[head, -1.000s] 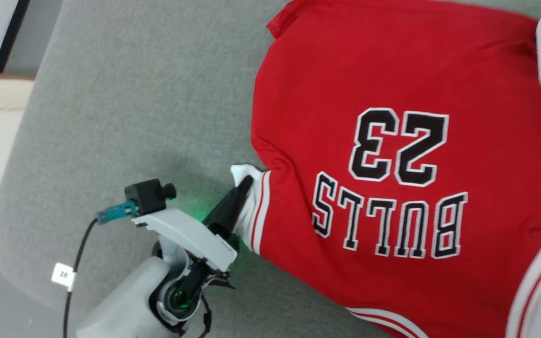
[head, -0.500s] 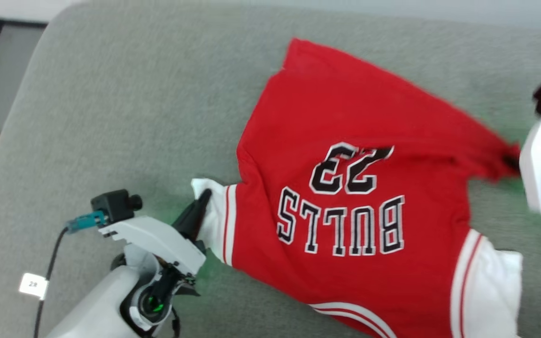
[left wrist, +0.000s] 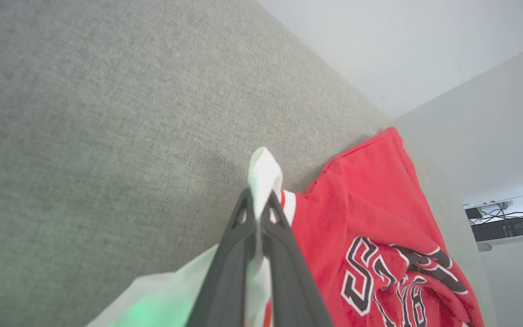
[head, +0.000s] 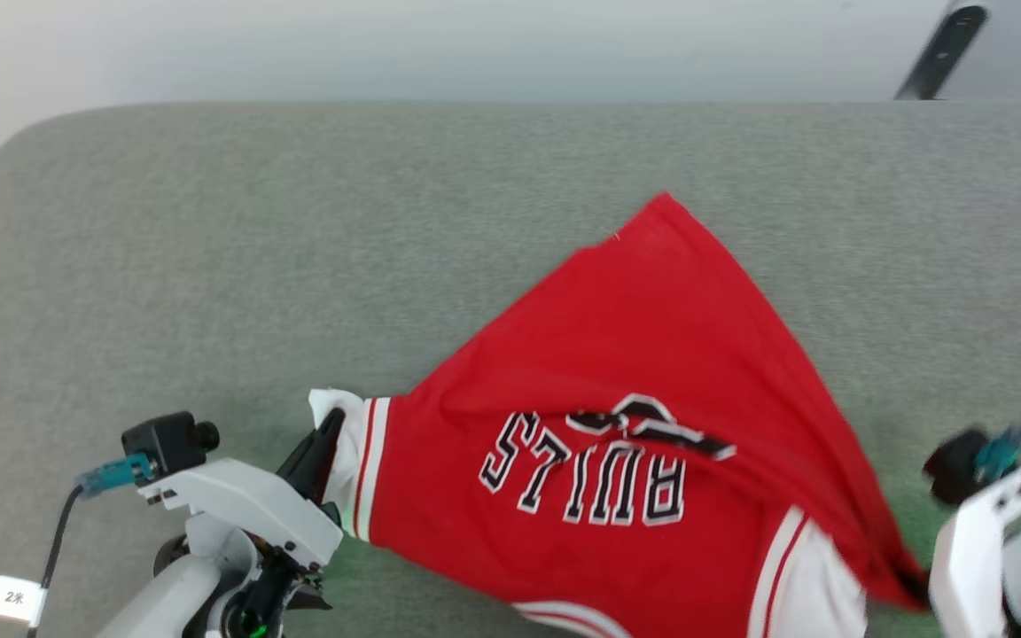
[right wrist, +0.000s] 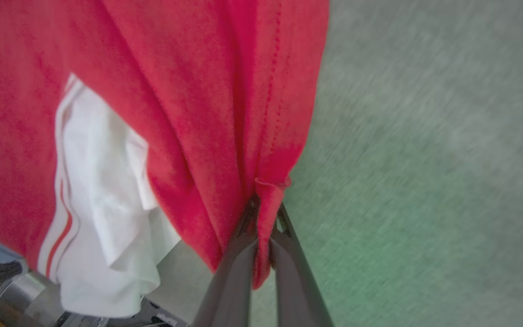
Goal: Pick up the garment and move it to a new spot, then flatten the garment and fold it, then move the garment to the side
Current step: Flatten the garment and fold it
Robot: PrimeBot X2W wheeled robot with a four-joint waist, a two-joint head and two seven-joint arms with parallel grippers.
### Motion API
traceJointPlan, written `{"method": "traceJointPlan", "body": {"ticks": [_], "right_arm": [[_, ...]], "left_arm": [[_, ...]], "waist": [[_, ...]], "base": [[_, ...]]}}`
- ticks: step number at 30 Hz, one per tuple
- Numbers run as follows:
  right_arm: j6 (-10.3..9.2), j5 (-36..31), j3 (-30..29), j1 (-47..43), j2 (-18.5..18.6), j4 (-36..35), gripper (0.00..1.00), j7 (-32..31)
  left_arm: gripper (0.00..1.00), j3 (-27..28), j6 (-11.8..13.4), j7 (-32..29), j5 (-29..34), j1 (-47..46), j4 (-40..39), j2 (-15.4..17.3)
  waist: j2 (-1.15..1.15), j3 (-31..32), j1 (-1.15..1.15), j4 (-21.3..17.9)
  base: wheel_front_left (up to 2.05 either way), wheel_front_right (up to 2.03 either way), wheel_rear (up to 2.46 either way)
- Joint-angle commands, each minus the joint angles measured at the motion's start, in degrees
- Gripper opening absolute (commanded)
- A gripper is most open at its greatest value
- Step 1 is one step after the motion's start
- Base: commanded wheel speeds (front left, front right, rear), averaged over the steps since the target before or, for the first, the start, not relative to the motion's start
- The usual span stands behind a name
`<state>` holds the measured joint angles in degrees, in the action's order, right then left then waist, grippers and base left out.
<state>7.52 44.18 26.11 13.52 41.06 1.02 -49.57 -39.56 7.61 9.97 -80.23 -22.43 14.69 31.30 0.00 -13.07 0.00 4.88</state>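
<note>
Clamping the garment (head: 635, 354), left gripper (left wrist: 257, 206) and right gripper (right wrist: 266, 210) leave its number creased unreadable.

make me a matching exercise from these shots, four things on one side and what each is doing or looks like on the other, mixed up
Column one
1. left gripper
2. right gripper
3. number print
4. grey cushion

Column two
a. lies under the garment
b. shut on a red hem corner
c. buckled by a fold, hard to read
d. shut on the tip of a white sleeve

Pairs: 1-d, 2-b, 3-c, 4-a
</note>
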Motion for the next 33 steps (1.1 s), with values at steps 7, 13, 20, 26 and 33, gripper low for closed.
{"method": "traceJointPlan", "body": {"ticks": [7, 13, 20, 26, 33], "right_arm": [[-0.07, -5.0, -3.0, -9.8, -4.5, -5.6, 0.00, -2.5], [-0.07, -7.7, -6.9, -9.3, -6.4, -8.6, 1.00, -1.3], [-0.07, -7.0, -14.8, -1.2, -7.3, -17.8, 1.00, -5.1], [-0.07, -12.7, -10.9, 13.9, -7.8, -15.0, 1.00, -3.2], [-0.07, -18.2, 0.3, 31.2, -8.4, 2.5, 1.00, 4.6]], "left_arm": [[0.00, 0.4, 1.1, 0.6, -0.2, 1.6, -1.8, 0.5], [0.00, 0.2, 1.5, 0.3, 0.1, 1.1, -2.7, 0.5], [0.00, 0.0, 1.1, 0.5, 0.5, 0.7, -3.6, -0.4], [0.00, -0.1, 0.5, 0.6, 0.8, -1.3, -4.1, -1.6], [0.00, -0.9, -1.1, 0.2, 1.8, -4.9, -2.9, -4.3]], "waist": [[0.00, 0.0, 0.00, -2.3], [0.00, -0.4, 0.00, -1.7], [0.00, -1.6, 0.00, 0.2], [0.00, -4.9, 0.00, 2.8], [0.00, -10.2, 0.00, 6.9]], "base": [[0.00, 0.00, 0.00], [0.00, 0.00, 0.00], [0.00, 0.00, 0.00], [0.00, 0.00, 0.00], [0.00, 0.00, 0.00]]}}
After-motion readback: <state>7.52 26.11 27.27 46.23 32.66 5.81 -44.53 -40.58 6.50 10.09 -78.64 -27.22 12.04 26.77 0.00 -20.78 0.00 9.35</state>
